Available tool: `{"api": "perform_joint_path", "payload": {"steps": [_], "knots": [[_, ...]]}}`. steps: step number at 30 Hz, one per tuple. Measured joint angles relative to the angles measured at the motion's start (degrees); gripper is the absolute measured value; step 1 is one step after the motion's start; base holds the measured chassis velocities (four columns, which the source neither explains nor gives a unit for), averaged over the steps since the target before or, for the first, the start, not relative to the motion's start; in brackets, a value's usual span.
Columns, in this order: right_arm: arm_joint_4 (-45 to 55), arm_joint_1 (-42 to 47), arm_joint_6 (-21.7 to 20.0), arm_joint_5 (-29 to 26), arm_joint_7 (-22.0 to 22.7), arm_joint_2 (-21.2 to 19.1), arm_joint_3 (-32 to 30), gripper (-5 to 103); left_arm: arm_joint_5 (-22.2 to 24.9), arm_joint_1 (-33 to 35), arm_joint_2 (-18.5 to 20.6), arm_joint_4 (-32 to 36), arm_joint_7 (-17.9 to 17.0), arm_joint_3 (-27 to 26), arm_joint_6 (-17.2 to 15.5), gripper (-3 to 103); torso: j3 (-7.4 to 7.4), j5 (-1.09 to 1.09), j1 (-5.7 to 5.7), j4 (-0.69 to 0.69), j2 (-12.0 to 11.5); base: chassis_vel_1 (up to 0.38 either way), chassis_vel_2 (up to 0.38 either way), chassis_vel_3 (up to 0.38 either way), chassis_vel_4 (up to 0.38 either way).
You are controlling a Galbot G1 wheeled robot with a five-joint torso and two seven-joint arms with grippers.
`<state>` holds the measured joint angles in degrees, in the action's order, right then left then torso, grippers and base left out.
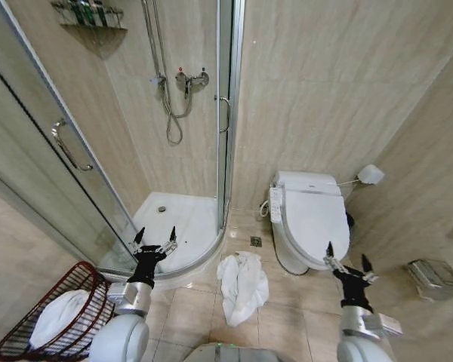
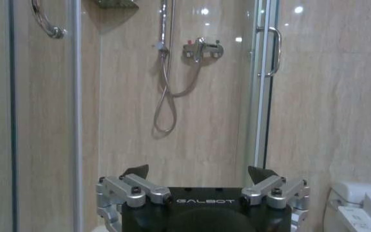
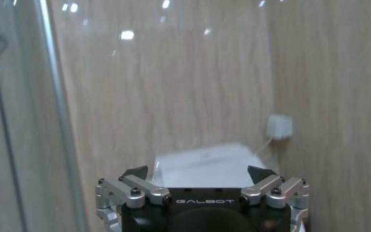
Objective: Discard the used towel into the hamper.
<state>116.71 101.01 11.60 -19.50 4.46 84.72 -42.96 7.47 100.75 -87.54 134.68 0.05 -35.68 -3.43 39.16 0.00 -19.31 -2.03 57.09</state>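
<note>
Beige bathroom tiles hold towel (image 1: 242, 285) and hamper (image 1: 30, 326); both grippers spread, empty.

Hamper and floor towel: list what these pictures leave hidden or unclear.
- Hamper, head view: its near side is cut off by the picture's lower edge; white cloth inside covers its bottom.
- Towel on the floor, head view: crumpled, so its underside and folds are hidden.
- Left gripper and right gripper: both open and empty, raised well clear of the towel.

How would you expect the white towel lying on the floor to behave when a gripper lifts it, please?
The towel lies crumpled in soft folds, so it will probably droop and trail. It looks bulky, so one pinch may gather only part. It is unlikely to roll or slide.
</note>
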Motion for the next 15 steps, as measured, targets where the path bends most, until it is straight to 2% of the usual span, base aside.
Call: {"api": "perform_joint_path", "payload": {"steps": [4,5,9,12,15], "knots": [[-3.77,-0.18,-0.08,-0.40,-1.36,-1.26,1.61,100,0.00,0.00,0.00,0.00,0.00,0.00,0.00,100,-0.60,-0.01,0.44,0.00,-1.05,0.000,0.000,0.000,0.000],[-7.54,-1.94,0.22,-0.37,-0.26,-1.45,3.97,100,0.00,0.00,0.00,0.00,0.00,0.00,0.00,100,-1.14,0.01,0.90,0.00,-2.05,0.000,0.000,0.000,0.000],[-9.82,-3.45,0.23,-0.52,0.10,-1.40,5.73,100,0.00,0.00,0.00,0.00,0.00,0.00,0.00,100,-1.66,0.00,1.31,0.00,-3.00,0.000,0.000,0.000,0.000],[-10.95,-3.85,-0.60,-0.77,0.00,-1.92,6.66,100,0.00,0.00,0.00,0.00,0.00,0.00,0.00,100,-2.01,0.00,1.60,0.00,-3.63,0.000,0.000,0.000,0.000],[-12.09,-4.66,-3.38,-1.75,-0.15,-2.96,7.33,100,0.00,0.00,0.00,0.00,0.00,0.00,0.00,100,-2.68,-0.01,2.10,0.00,-4.81,0.000,0.000,0.000,0.000]]}}
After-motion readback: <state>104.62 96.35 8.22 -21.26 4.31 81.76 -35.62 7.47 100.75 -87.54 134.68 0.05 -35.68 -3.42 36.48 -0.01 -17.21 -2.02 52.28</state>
